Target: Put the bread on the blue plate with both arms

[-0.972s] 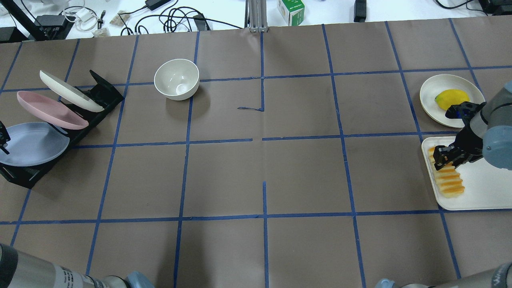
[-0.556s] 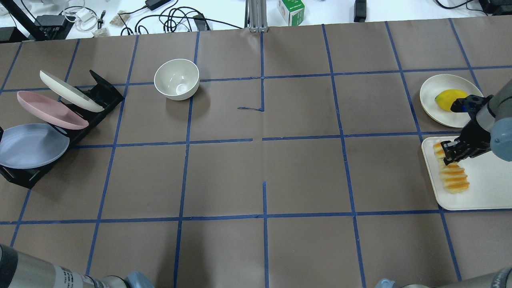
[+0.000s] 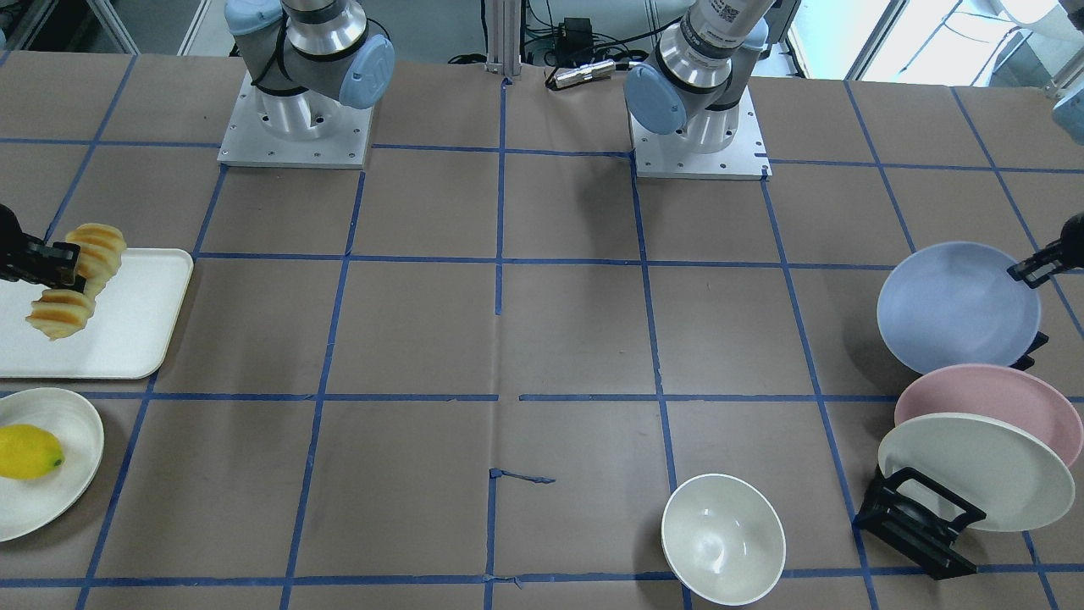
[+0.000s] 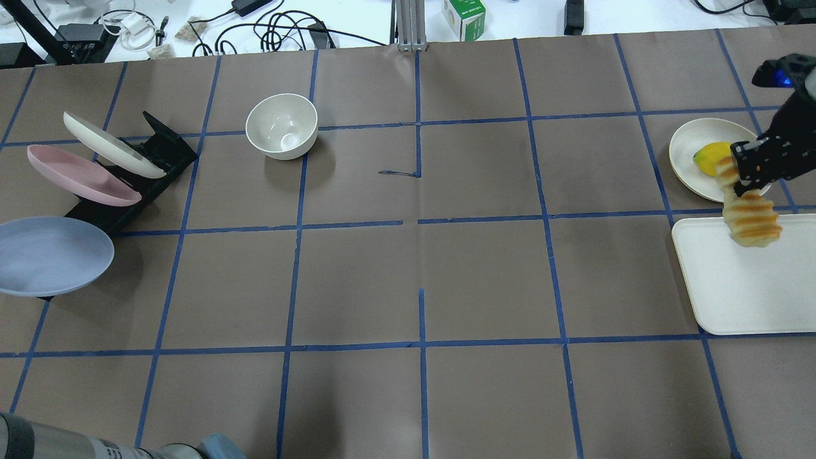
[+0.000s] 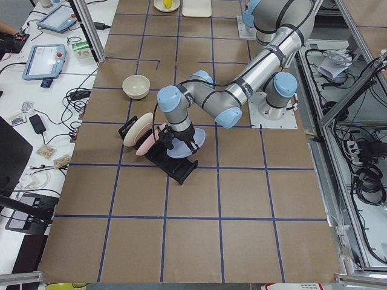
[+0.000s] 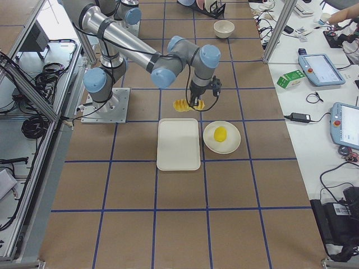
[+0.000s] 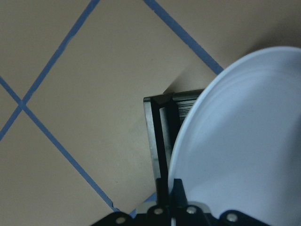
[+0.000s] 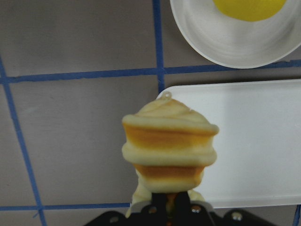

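My right gripper (image 4: 741,172) is shut on the bread (image 4: 751,217), a segmented orange-yellow loaf. It hangs bent from the jaws, in the air over the far edge of the white tray (image 4: 746,287). The right wrist view shows the bread (image 8: 169,146) end-on above the tray's corner. My left gripper (image 3: 1035,267) is shut on the rim of the blue plate (image 3: 957,305). It holds the plate almost level at the near end of the black rack (image 4: 159,153). The left wrist view shows the plate (image 7: 244,141) running out from the jaws.
A pink plate (image 4: 76,175) and a cream plate (image 4: 108,143) lean in the rack. A white bowl (image 4: 282,125) stands at the far middle left. A lemon (image 4: 707,156) lies on a small cream plate (image 4: 688,143) just beyond the tray.
My right gripper has lifted the bread off the tray and moved it up and away, toward the lemon plate. The blue plate has come out of the rack, lower and flatter in view.
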